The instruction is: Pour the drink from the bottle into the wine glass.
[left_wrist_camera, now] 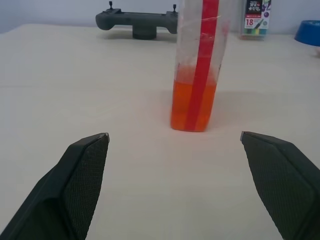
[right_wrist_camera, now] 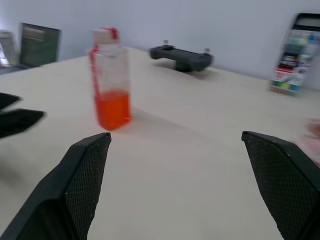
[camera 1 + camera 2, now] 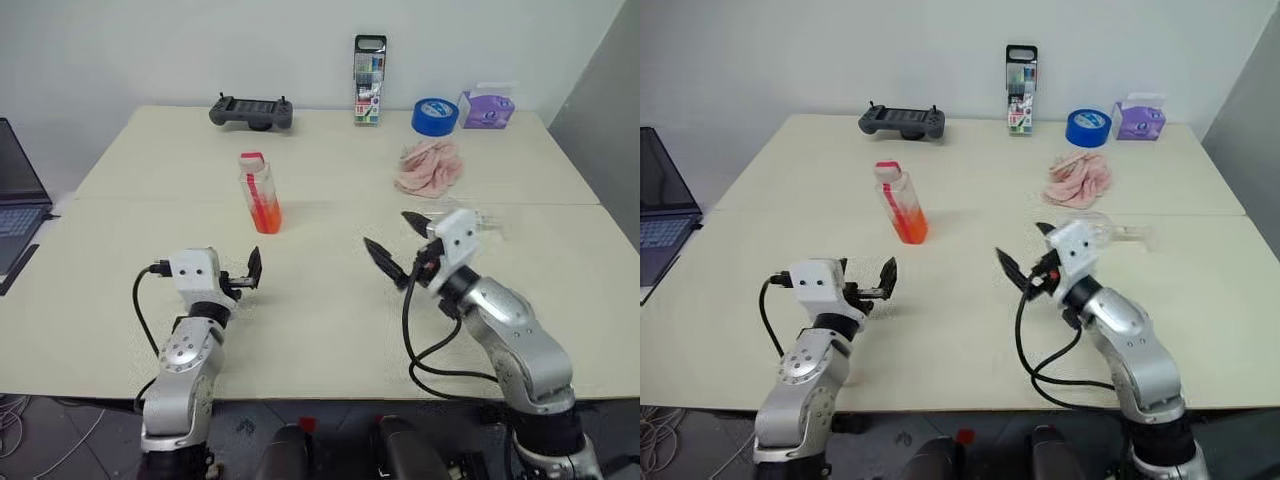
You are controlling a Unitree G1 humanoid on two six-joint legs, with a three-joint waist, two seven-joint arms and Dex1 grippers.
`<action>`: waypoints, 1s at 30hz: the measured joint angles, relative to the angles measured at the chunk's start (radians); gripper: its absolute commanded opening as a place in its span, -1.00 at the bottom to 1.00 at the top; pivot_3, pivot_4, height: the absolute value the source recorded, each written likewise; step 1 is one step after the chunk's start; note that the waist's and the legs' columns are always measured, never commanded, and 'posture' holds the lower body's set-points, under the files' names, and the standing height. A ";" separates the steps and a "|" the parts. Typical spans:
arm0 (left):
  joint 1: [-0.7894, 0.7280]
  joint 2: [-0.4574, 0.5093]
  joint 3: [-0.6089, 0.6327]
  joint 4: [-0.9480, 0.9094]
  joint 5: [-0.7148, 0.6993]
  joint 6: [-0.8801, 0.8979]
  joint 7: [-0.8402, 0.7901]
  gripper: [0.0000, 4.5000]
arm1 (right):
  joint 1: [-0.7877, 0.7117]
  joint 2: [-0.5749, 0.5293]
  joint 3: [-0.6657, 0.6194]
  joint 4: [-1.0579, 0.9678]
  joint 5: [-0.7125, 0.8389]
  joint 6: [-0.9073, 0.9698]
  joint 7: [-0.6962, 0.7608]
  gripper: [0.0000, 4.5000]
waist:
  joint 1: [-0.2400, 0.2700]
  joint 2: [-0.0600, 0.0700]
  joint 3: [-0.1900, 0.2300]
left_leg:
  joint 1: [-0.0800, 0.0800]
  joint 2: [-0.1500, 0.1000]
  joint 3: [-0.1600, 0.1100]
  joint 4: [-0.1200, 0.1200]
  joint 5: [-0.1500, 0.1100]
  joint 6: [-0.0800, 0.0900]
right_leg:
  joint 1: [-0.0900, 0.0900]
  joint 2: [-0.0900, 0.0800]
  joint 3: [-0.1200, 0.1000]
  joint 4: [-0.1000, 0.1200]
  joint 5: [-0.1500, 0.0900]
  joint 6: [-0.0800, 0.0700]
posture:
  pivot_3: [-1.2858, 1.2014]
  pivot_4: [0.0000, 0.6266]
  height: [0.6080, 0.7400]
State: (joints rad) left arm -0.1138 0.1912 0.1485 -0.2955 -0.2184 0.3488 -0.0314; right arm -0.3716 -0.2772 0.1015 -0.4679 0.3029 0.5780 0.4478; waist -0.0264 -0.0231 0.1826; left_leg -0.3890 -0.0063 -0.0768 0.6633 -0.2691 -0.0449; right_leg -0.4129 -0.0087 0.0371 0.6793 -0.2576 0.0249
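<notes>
Both grippers, left gripper point(image 3: 247, 274) and right gripper point(image 3: 397, 245), are released and hold nothing, over bare tabletop point(image 3: 320, 320) toward its near edge. Bottle point(image 3: 260, 194) with orange drink point(image 3: 266, 215) stands mid-table, far from any edge

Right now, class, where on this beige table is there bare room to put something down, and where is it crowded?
Free: the wide patch between the clear plastic bottle of orange-red drink, the pink cloth and the open right gripper; also the table's left side. Crowded: the far edge, with black controller, marker case, blue tape roll, purple tissue box.
</notes>
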 measured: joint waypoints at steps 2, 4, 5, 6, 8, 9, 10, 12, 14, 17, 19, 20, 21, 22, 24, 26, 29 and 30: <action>-0.064 -0.005 0.001 0.032 0.002 -0.009 0.002 1.00 | -0.056 0.001 0.000 0.041 0.009 0.009 0.012 0.98 | 0.002 0.000 0.000 | 0.002 -0.001 0.000 0.000 0.000 0.000 | 0.002 0.000 0.000 -0.001 0.000 0.000 | 0.03 -0.52 1.00; -0.128 -0.030 0.013 0.067 -0.002 -0.015 0.014 1.00 | -0.096 0.009 -0.006 0.088 0.012 0.012 0.008 0.98 | 0.002 0.000 0.000 | 0.003 -0.001 0.001 0.000 0.000 0.000 | 0.003 -0.001 -0.001 -0.001 0.000 0.000 | 0.03 -0.52 1.00; -0.156 -0.040 0.016 0.086 -0.004 -0.022 0.021 1.00 | -0.106 0.016 -0.011 0.103 0.016 0.013 0.006 0.98 | 0.002 -0.001 0.000 | 0.004 -0.001 0.001 -0.001 0.000 0.000 | 0.004 -0.001 0.000 -0.001 0.000 0.000 | 0.03 -0.52 1.00; -0.181 -0.042 0.016 0.116 -0.004 -0.033 0.019 1.00 | -0.109 0.019 -0.013 0.112 0.021 0.013 0.007 0.98 | 0.001 0.000 0.000 | 0.004 -0.001 0.001 -0.001 0.000 0.000 | 0.004 -0.001 0.000 -0.001 0.000 0.000 | 0.03 -0.52 1.00; -0.231 -0.042 0.018 0.182 -0.004 -0.049 0.017 1.00 | -0.110 0.018 -0.011 0.124 0.026 0.013 0.009 0.98 | 0.000 -0.001 0.000 | 0.004 0.000 0.001 -0.001 0.000 0.000 | 0.003 -0.001 0.000 -0.001 0.000 0.000 | 0.03 -0.52 1.00; -0.253 -0.041 0.018 0.212 -0.004 -0.058 0.012 1.00 | -0.110 0.018 -0.011 0.126 0.028 0.013 0.009 0.98 | 0.000 -0.001 0.000 | 0.004 0.000 0.001 -0.001 0.000 0.000 | 0.003 -0.001 0.000 -0.001 0.000 0.000 | 0.03 -0.52 1.00; -0.266 -0.038 0.018 0.231 -0.003 -0.067 0.004 1.00 | -0.111 0.018 -0.009 0.126 0.030 0.013 0.009 0.98 | -0.001 -0.001 0.000 | 0.004 0.000 0.001 -0.001 0.000 0.000 | 0.003 -0.001 0.000 -0.001 0.000 0.000 | 0.03 -0.52 1.00; -0.296 -0.029 0.015 0.277 0.000 -0.085 -0.014 1.00 | -0.111 0.019 -0.006 0.127 0.031 0.013 0.010 0.98 | -0.001 -0.001 0.000 | 0.005 0.000 0.000 -0.001 0.000 0.000 | 0.003 -0.001 0.000 0.000 0.000 0.000 | 0.03 -0.52 1.00; -0.335 -0.015 0.015 0.332 0.003 -0.102 -0.032 1.00 | -0.113 0.022 -0.002 0.128 0.033 0.013 0.012 0.98 | -0.001 -0.001 0.000 | 0.005 0.000 0.000 -0.001 0.000 0.000 | 0.003 0.000 0.000 0.000 0.000 0.000 | 0.03 -0.52 1.00; -0.416 0.006 0.016 0.436 0.014 -0.144 -0.051 1.00 | -0.126 0.037 0.001 0.136 0.039 0.018 0.021 0.98 | -0.002 -0.001 0.000 | 0.005 -0.001 0.001 -0.001 0.000 0.000 | 0.003 0.000 -0.001 0.000 0.000 0.000 | 0.03 -0.52 1.00; -0.462 0.014 0.015 0.498 0.024 -0.174 -0.062 1.00 | -0.131 0.043 0.003 0.137 0.041 0.021 0.027 0.98 | -0.002 -0.001 0.000 | 0.005 -0.001 0.000 -0.001 0.000 0.000 | 0.003 0.000 -0.001 -0.001 0.000 0.000 | 0.03 -0.52 1.00; -0.479 0.016 0.016 0.524 0.027 -0.187 -0.065 1.00 | -0.131 0.045 0.003 0.137 0.041 0.022 0.028 0.98 | -0.002 -0.001 0.000 | 0.005 -0.001 0.000 -0.001 0.000 0.000 | 0.003 -0.001 -0.001 -0.001 0.000 0.000 | 0.03 -0.52 1.00; -0.502 0.020 0.016 0.565 0.029 -0.203 -0.068 1.00 | -0.131 0.046 0.006 0.138 0.041 0.025 0.029 0.98 | -0.002 -0.001 0.000 | 0.005 -0.001 0.000 -0.001 0.000 0.000 | 0.003 -0.001 -0.001 -0.001 0.000 0.000 | 0.03 -0.52 1.00; -0.515 0.022 0.017 0.589 0.029 -0.210 -0.071 1.00 | -0.130 0.046 0.009 0.137 0.041 0.027 0.029 0.98 | -0.002 -0.001 0.000 | 0.005 -0.001 0.000 -0.001 0.000 0.000 | 0.003 -0.001 -0.001 -0.001 0.000 0.000 | 0.03 -0.52 1.00; -0.541 0.024 0.015 0.644 0.029 -0.225 -0.092 1.00 | -0.130 0.046 0.011 0.137 0.041 0.029 0.029 0.98 | -0.002 -0.001 0.000 | 0.005 -0.001 0.000 -0.001 0.000 0.000 | 0.003 -0.001 -0.001 -0.001 0.000 0.000 | 0.03 -0.52 1.00; -0.562 0.024 0.015 0.686 0.029 -0.233 -0.102 1.00 | -0.128 0.046 0.011 0.136 0.040 0.031 0.029 0.98 | -0.002 -0.001 0.000 | 0.005 -0.001 0.000 -0.001 0.000 0.000 | 0.003 -0.001 -0.001 -0.001 0.000 0.000 | 0.03 -0.52 1.00; -0.584 0.027 0.014 0.737 0.041 -0.258 -0.115 1.00 | -0.125 0.045 0.011 0.136 0.037 0.034 0.027 0.98 | -0.002 -0.001 0.000 | 0.005 -0.001 0.000 -0.001 0.000 0.000 | 0.003 -0.001 -0.001 -0.001 0.000 0.000 | 0.03 -0.52 1.00; -0.593 0.028 0.013 0.758 0.044 -0.275 -0.123 1.00 | -0.124 0.045 0.012 0.136 0.035 0.034 0.026 0.98 | -0.002 -0.001 0.000 | 0.005 -0.001 -0.001 -0.001 0.000 0.000 | 0.003 -0.001 -0.001 -0.001 0.000 0.000 | 0.03 -0.52 1.00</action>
State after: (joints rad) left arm -0.7066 0.2197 0.1615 0.4629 -0.1739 0.0740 -0.1544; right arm -0.4954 -0.2317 0.1134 -0.3320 0.3383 0.6121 0.4740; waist -0.0286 -0.0237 0.1824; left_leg -0.3844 -0.0069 -0.0774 0.6621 -0.2692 -0.0449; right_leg -0.4102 -0.0095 0.0359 0.6786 -0.2576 0.0251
